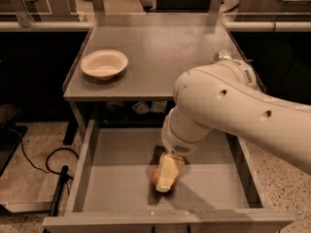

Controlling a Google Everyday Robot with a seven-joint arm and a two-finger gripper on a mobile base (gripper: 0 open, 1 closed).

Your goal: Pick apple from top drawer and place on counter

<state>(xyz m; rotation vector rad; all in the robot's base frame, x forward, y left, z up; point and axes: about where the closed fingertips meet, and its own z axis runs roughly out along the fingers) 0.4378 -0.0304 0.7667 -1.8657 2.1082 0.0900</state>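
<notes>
The top drawer (114, 176) is pulled open below the counter (160, 47). The red-orange apple (155, 176) lies on the drawer's bare bottom near the front middle. My gripper (165, 181) reaches down into the drawer from the large white arm and sits right over the apple, covering most of it. Only the apple's left edge and a bit of its right edge show beside the cream gripper. The apple looks to be resting on the drawer bottom.
A white bowl (104, 63) stands on the counter's left side. The white arm (228, 106) overhangs the drawer's right half and the counter's front right corner. A black cable (43, 161) and a dark post lie on the floor left of the drawer.
</notes>
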